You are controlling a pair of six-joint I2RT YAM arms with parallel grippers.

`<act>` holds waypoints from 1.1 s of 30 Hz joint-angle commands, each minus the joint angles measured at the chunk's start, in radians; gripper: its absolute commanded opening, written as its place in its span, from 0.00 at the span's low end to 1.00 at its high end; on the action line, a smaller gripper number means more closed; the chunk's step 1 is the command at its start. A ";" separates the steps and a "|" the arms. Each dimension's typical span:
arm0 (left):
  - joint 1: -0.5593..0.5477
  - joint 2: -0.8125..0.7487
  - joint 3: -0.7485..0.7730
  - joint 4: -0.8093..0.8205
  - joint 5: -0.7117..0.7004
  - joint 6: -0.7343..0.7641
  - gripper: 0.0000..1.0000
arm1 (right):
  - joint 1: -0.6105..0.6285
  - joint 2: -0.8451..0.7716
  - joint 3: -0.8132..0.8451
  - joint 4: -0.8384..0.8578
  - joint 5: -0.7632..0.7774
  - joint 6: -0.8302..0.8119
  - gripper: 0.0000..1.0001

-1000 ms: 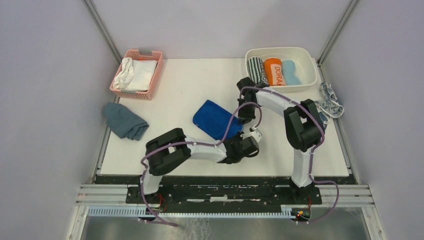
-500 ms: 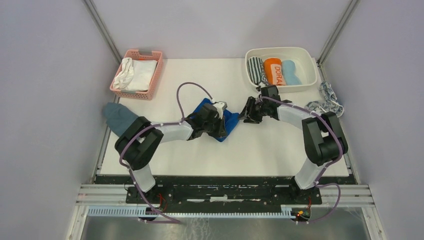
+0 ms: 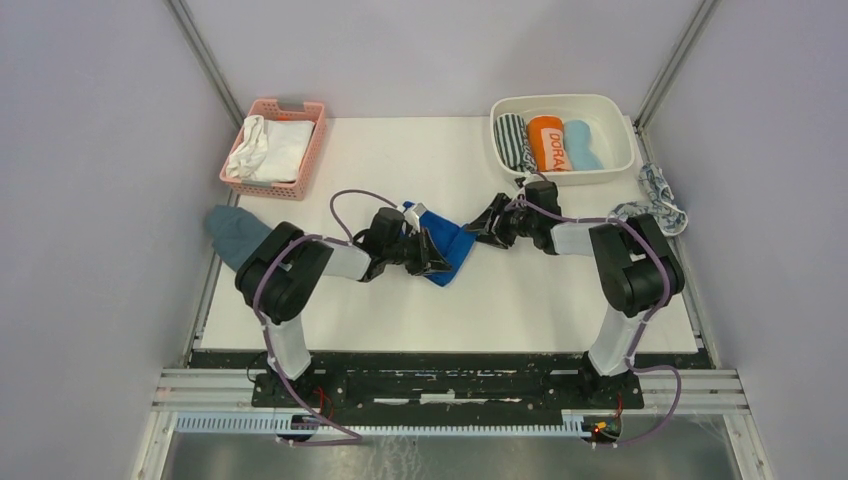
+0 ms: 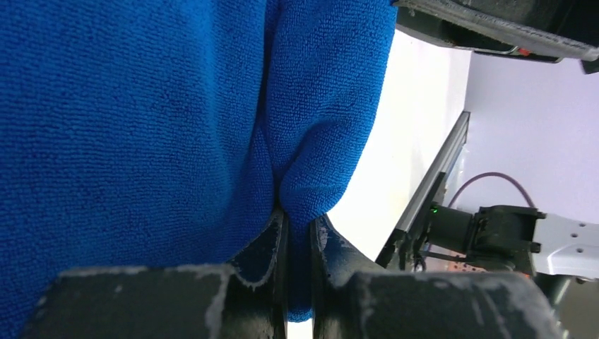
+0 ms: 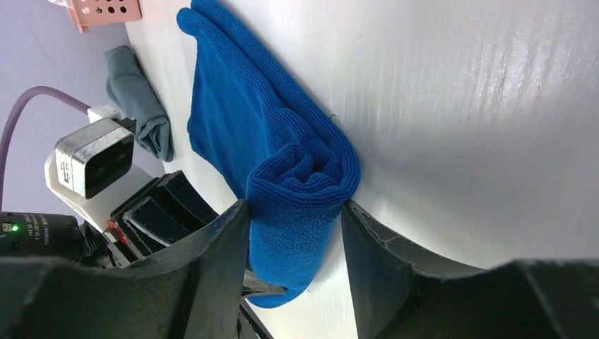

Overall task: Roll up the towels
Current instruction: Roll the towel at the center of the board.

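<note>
Left gripper [image 4: 297,227] pinches a fold of the blue towel [image 4: 141,106], which lies in the middle of the table [image 3: 380,150]. Right gripper [image 5: 295,212] is spread astride the rolled end. To roll tight: tension from the left, square re-grip on the right.

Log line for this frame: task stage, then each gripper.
stage: royal blue towel partly rolled | left gripper: shut on towel fold | right gripper: open, straddling rolled end
</note>
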State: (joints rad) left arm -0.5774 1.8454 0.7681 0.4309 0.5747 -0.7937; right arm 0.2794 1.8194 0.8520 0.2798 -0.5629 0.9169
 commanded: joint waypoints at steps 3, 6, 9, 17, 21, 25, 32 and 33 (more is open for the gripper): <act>0.029 0.030 -0.022 0.060 0.058 -0.142 0.03 | -0.002 0.056 0.003 0.114 -0.052 0.040 0.58; 0.038 0.048 -0.023 0.060 0.059 -0.178 0.03 | -0.001 0.075 -0.006 0.133 -0.062 0.049 0.59; 0.045 0.063 -0.038 0.097 0.070 -0.225 0.03 | 0.002 0.101 -0.004 0.155 -0.081 0.062 0.59; 0.062 0.094 -0.074 0.160 0.087 -0.292 0.03 | 0.017 0.181 0.015 0.178 -0.086 0.063 0.58; 0.063 0.100 -0.069 0.134 0.080 -0.285 0.04 | 0.040 0.199 0.044 0.113 -0.062 0.025 0.52; 0.063 0.071 -0.047 0.022 0.028 -0.212 0.13 | 0.055 0.169 0.074 -0.054 0.036 -0.063 0.37; 0.042 -0.097 0.015 -0.310 -0.213 0.007 0.41 | 0.097 0.064 0.175 -0.424 0.266 -0.190 0.04; 0.028 -0.137 0.024 -0.348 -0.258 0.036 0.43 | 0.108 0.052 0.195 -0.471 0.303 -0.207 0.01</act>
State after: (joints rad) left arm -0.5301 1.8172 0.7551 0.3454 0.5320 -0.9451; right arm 0.3534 1.9293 0.9886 0.1200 -0.4843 0.8371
